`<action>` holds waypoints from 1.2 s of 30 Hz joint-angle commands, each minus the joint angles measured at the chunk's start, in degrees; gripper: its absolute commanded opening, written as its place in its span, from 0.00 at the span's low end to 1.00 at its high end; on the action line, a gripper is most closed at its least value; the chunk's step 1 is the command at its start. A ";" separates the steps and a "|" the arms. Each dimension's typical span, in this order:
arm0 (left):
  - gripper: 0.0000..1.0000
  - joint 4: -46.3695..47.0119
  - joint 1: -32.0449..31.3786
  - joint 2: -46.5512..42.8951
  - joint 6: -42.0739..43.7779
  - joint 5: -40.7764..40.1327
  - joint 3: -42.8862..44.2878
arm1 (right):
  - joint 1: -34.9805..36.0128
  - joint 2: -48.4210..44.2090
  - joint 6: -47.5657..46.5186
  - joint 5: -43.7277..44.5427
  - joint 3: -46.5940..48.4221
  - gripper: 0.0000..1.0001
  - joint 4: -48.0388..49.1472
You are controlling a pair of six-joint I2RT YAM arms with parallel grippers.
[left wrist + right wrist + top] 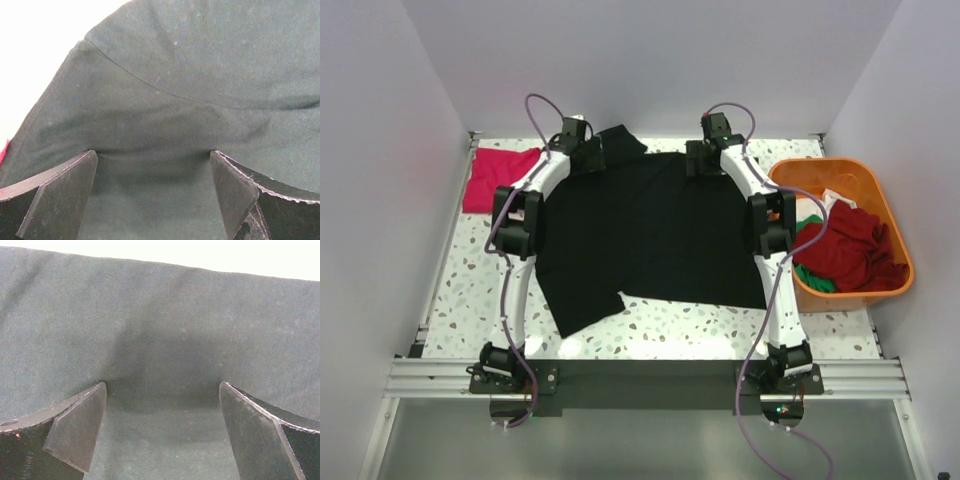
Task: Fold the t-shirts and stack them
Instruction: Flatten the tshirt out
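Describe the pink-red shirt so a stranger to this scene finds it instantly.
Start at the speckled table and look to its far left corner. The bright pink-red t-shirt lies flat there, left of the spread black t-shirt. It is the only red cloth outside the orange tub.

No text, label, brand, number or sign readable in any view.

Plain black t-shirt (650, 235), no print. Bright pink-red t-shirt (498, 178), plain. Orange tub (855, 297); inside, dark red t-shirt (848, 248), green t-shirt (817, 282), white t-shirt (809, 210). White table (470, 290), speckled with brown and grey flecks. White arms (517, 290) with black joints; purple cables (535, 105).
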 commanded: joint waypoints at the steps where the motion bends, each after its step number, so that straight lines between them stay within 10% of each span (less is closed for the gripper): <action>1: 1.00 0.37 1.16 0.57 0.16 3.56 4.81 | -0.47 -2.10 -4.60 -2.08 -0.90 0.99 1.29; 9: 1.00 -4.03 0.10 -15.49 -1.07 5.60 2.65 | 1.28 -19.39 -4.51 -5.16 -8.79 0.99 2.52; 24: 1.00 -18.35 -16.94 -68.67 -21.54 -12.86 -65.52 | 11.31 -61.15 11.57 -3.23 -65.74 0.99 13.06; 36: 1.00 -23.74 -22.31 -79.06 -29.35 3.20 -83.57 | 11.31 -68.73 15.26 0.11 -74.81 0.99 12.90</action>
